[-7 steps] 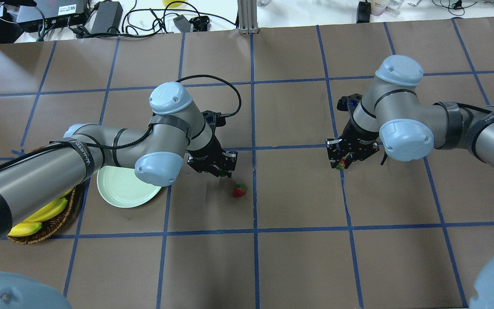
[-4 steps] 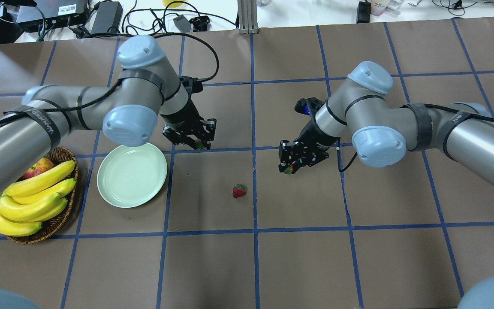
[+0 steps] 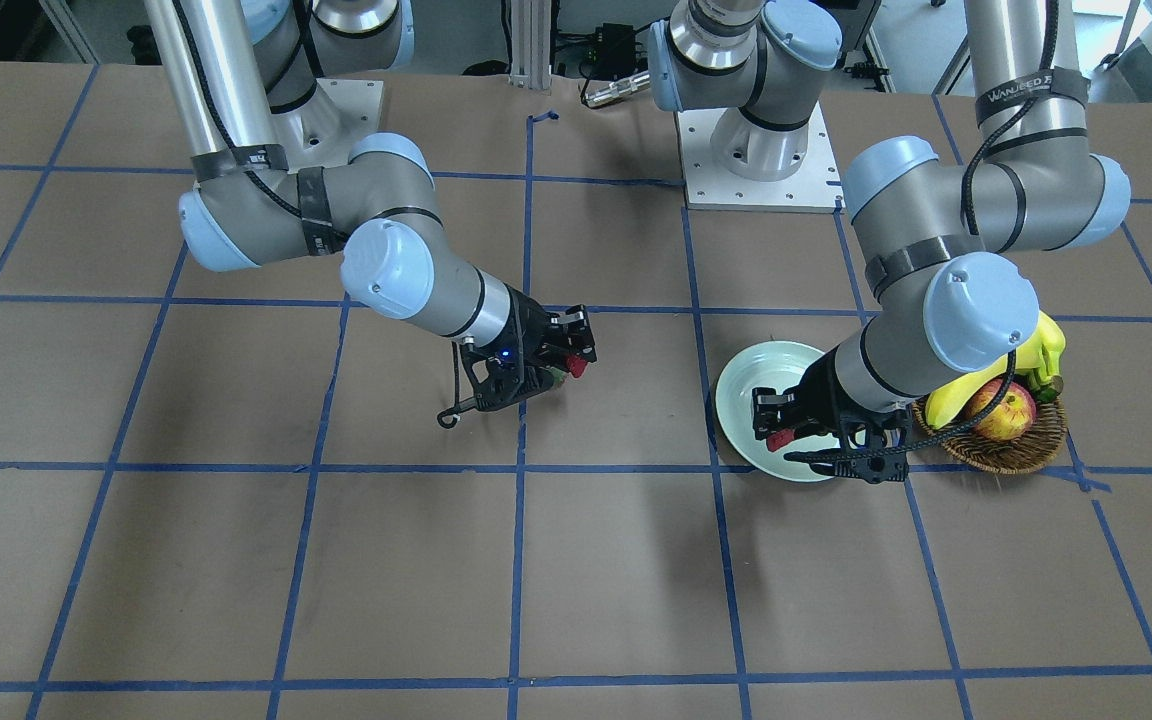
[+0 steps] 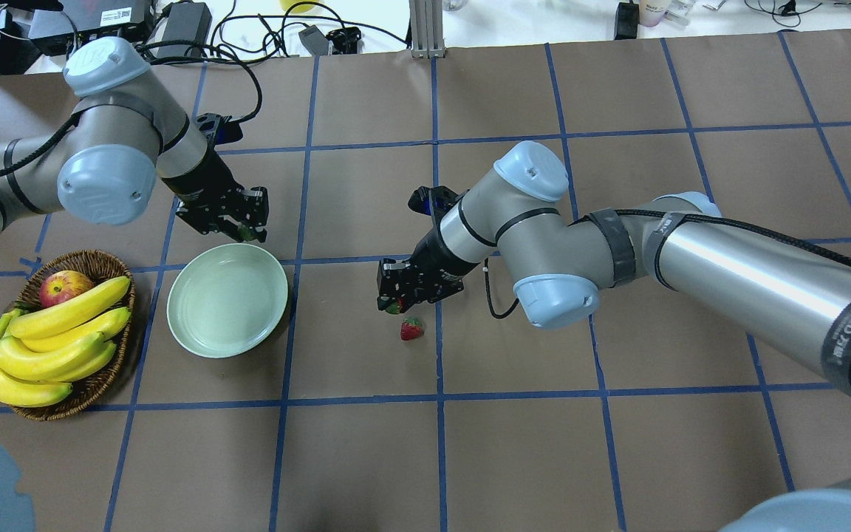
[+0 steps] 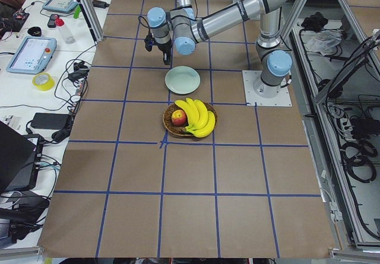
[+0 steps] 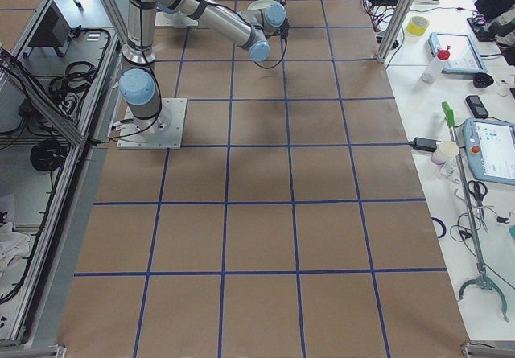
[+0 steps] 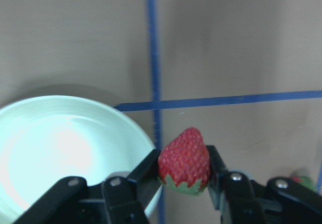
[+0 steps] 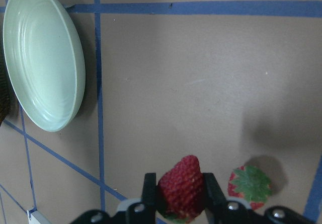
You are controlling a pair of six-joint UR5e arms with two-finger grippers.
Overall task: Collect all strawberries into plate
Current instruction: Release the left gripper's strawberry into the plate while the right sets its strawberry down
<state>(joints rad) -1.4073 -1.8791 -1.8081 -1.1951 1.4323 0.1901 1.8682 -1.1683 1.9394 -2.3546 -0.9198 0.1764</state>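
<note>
Brown paper crossed by a grid of blue tape is covering the table (image 4: pixel 617 458), with cables and electronics lying along its far edge. Toward the robot's left, a round, shallow, pale mint-green plate (image 4: pixel 227 303) is sitting with nothing in it. Just beside it, a dark woven wicker basket (image 4: pixel 93 388) is holding a bunch of yellow bananas (image 4: pixel 49 343) and a red-yellow apple (image 4: pixel 63 287).

The left gripper (image 4: pixel 247 233) is hovering at the plate's far rim. Its two black fingers are pinching a small red strawberry with a green leafy cap (image 7: pixel 184 158). In the left wrist view this berry is hanging just off the plate's edge, over the brown paper and close to a blue tape line, not over the plate's middle.

The right gripper (image 4: pixel 396 301) is reaching in near the middle of the table, well apart from the plate. Its fingers are closing narrowly around a second strawberry (image 8: pixel 181 186), red tip pointing outward. A third strawberry (image 4: pixel 411 329) is lying loose on the paper just beside this gripper, close to a blue tape line, and is showing its green cap to the right wrist camera. No berry is resting in the plate.
</note>
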